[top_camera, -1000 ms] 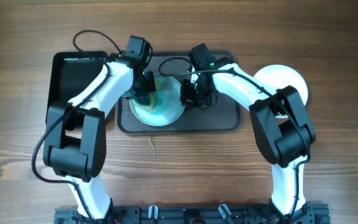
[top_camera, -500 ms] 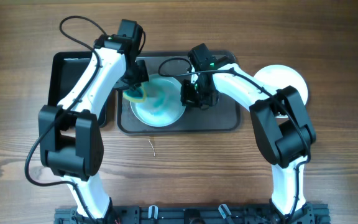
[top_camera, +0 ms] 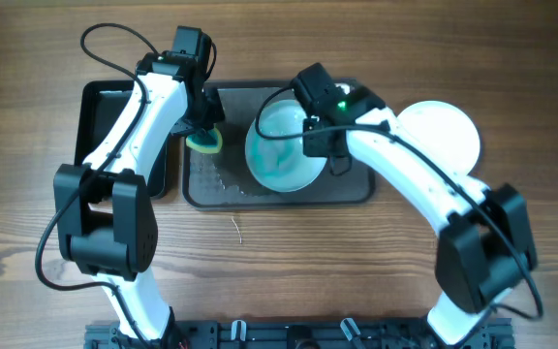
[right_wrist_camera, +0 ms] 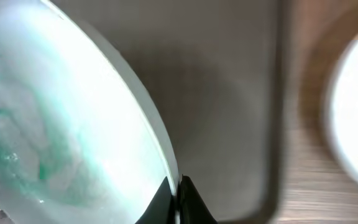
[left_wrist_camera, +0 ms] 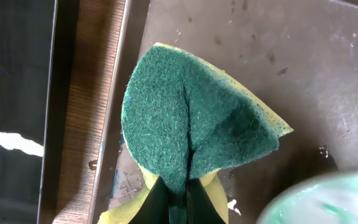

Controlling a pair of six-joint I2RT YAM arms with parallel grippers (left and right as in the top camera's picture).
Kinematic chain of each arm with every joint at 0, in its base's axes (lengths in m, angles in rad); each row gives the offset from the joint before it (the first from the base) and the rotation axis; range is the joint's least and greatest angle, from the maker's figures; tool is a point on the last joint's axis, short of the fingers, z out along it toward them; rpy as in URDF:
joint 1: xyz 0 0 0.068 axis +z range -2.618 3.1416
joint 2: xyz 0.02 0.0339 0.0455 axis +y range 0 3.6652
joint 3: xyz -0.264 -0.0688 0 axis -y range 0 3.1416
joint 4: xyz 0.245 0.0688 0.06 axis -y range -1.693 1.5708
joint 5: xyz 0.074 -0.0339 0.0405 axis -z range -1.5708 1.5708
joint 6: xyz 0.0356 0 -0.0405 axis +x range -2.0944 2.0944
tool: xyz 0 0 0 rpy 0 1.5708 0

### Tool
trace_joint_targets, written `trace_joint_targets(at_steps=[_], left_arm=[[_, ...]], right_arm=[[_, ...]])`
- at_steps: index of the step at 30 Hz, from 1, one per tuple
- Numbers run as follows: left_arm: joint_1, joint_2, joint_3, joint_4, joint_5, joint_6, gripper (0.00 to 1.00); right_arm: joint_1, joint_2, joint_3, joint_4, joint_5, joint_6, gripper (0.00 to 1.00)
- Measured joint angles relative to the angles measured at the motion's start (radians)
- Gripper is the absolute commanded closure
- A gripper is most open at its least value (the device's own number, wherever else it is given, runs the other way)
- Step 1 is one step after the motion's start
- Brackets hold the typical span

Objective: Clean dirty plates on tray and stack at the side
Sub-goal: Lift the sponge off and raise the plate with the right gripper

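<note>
My right gripper (top_camera: pixel 315 136) is shut on the rim of a pale blue plate (top_camera: pixel 281 153) smeared with green, and holds it tilted above the dark grey-brown tray (top_camera: pixel 352 184). In the right wrist view the plate (right_wrist_camera: pixel 73 118) fills the left side and the jaws (right_wrist_camera: pixel 178 190) pinch its edge. My left gripper (top_camera: pixel 204 129) is shut on a folded green and yellow sponge (top_camera: pixel 204 142) at the tray's left end. The sponge (left_wrist_camera: pixel 197 121) shows green side up between the jaws (left_wrist_camera: pixel 179 196). A white plate (top_camera: pixel 444 131) lies on the table right of the tray.
A smaller glossy black tray (top_camera: pixel 114 126) lies left of the grey tray, under my left arm. White flecks (top_camera: pixel 216 174) dot the grey tray's left part. Wood table lies in front of both trays.
My right gripper lifted and tilted the blue plate and shifted it right. My left gripper drew the sponge off the plate to the tray's left end.
</note>
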Motion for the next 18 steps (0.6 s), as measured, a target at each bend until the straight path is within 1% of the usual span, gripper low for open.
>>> trace_joint_targets(at_steps=[6,11,18], left_arm=[[0.000,0.000,0.000,0.002,0.000,0.000,0.96],[0.000,0.000,0.000,0.002,0.000,0.000,0.96],[0.000,0.000,0.000,0.002,0.000,0.000,0.96]], right_arm=[[0.104,-0.086,0.000,-0.025,0.268,-0.005,0.96],[0.176,-0.114,0.000,-0.058,0.443,-0.014,0.96],[0.225,-0.125,0.000,-0.114,0.656,-0.033,0.96]])
